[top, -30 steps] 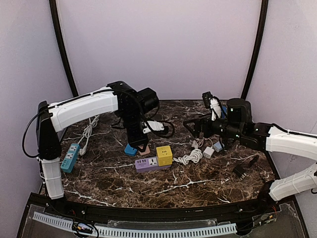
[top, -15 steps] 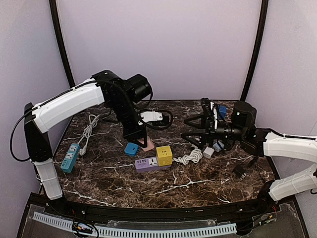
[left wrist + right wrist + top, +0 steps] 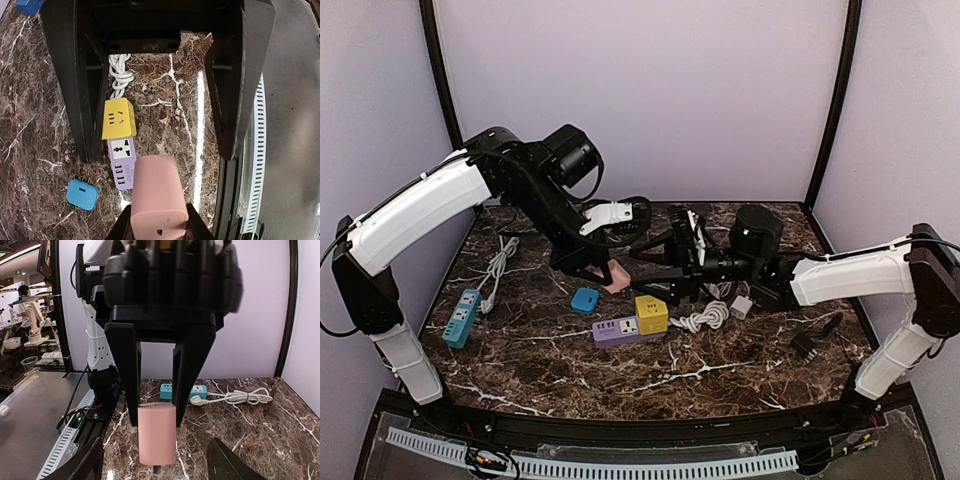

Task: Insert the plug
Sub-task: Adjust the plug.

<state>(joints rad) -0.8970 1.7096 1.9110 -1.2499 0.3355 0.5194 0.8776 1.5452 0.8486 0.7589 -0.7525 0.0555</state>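
A: From above, what is the left gripper [image 3: 603, 272] doing?

B: It is pinching the pink plug [image 3: 617, 276] and holding it off the table [image 3: 740, 370]. In this view the plug is showing just up-frame of the purple power strip [image 3: 618, 332] and its yellow socket cube [image 3: 651, 312].

A: And the right gripper [image 3: 658, 270]?

B: Its fingers are standing apart, gripping nothing, and pointing at the plug from the plug's right side. It is the free arm, and it is sitting just beside the plug.

A: What is the left wrist camera showing?

B: The plug [image 3: 157, 195] is sitting clamped at the bottom, its long axis running straight out from the left gripper [image 3: 159, 227]. The right gripper [image 3: 160, 150] is holding its two black fingers wide on either side of that axis, touching nothing. The strip [image 3: 122, 162] is lying on the table between them.

A: The right wrist view?

B: The plug [image 3: 156, 435] is hanging dead ahead, in line with the left fingers [image 3: 131, 380] clamping its upper end. The right gripper's own tips are showing low at both sides, clear of it.

A: So the coming move?

B: I am judging a handover. The right fingers would shut across the plug's free half, square to its long axis. Whether the tips are flanking it or stopping short, I cannot tell.
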